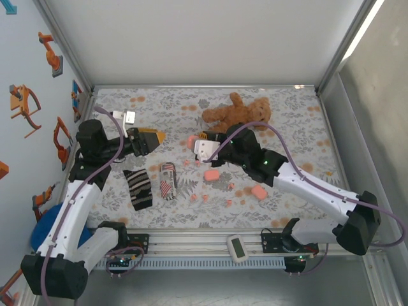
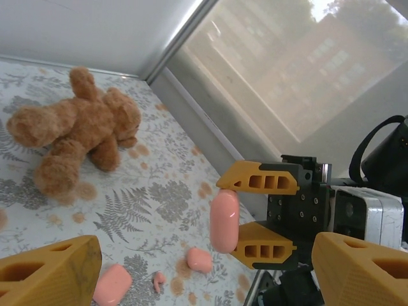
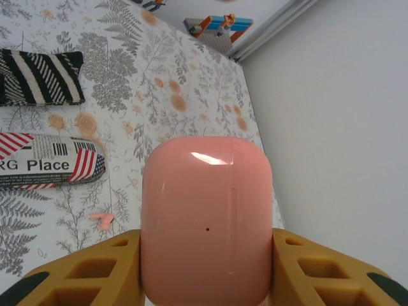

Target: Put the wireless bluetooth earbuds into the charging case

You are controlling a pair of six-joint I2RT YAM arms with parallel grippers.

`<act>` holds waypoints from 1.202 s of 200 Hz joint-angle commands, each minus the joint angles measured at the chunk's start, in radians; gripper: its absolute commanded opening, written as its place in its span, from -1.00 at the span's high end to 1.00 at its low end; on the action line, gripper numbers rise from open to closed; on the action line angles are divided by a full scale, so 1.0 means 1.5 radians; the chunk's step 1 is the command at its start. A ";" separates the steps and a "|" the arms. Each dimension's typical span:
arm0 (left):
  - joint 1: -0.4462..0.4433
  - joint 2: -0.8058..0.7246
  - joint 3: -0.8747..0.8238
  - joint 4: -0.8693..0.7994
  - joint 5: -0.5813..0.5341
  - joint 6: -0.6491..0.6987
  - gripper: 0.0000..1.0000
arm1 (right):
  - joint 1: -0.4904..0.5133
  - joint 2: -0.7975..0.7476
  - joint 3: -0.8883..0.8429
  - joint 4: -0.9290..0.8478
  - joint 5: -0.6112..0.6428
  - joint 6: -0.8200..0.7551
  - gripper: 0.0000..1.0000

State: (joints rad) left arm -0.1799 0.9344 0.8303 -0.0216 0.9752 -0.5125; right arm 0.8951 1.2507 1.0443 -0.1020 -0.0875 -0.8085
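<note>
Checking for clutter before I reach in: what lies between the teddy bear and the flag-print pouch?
The right gripper, clamped on a pink case, hangs between them in the top view.

Bright, even light falls on the desk (image 1: pixel 287 121) in the top view, with a white glare strip (image 1: pixel 363 29) at the far right corner and soft shadows under the arms (image 1: pixel 70 210). Hazy daylight washes out the window (image 2: pixel 306 70) in the left wrist view; the left claw's (image 2: pixel 205 268) near fingers (image 2: pixel 51 271) blur. A white highlight glints on the pink case (image 3: pixel 207 223)
</note>
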 commanded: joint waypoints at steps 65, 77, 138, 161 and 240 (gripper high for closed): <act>-0.026 0.062 -0.033 0.078 0.097 -0.007 -0.72 | 0.035 0.038 0.016 0.088 0.032 -0.008 0.18; -0.027 0.063 -0.034 0.078 0.106 -0.008 -0.72 | 0.041 0.049 0.023 0.092 0.036 -0.012 0.18; -0.040 0.066 -0.041 0.057 0.105 0.008 -0.71 | 0.052 0.083 0.048 0.119 0.034 -0.013 0.18; -0.047 0.075 -0.036 0.042 0.104 0.017 -0.68 | 0.055 0.088 0.050 0.131 0.036 -0.014 0.18; -0.063 0.083 -0.024 0.000 0.104 0.049 -0.35 | 0.062 0.099 0.066 0.132 0.043 -0.011 0.17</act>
State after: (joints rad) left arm -0.2672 1.0580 0.7773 0.0059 1.1046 -0.4835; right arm 0.9745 1.3876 1.0973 0.0582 -0.0380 -0.8234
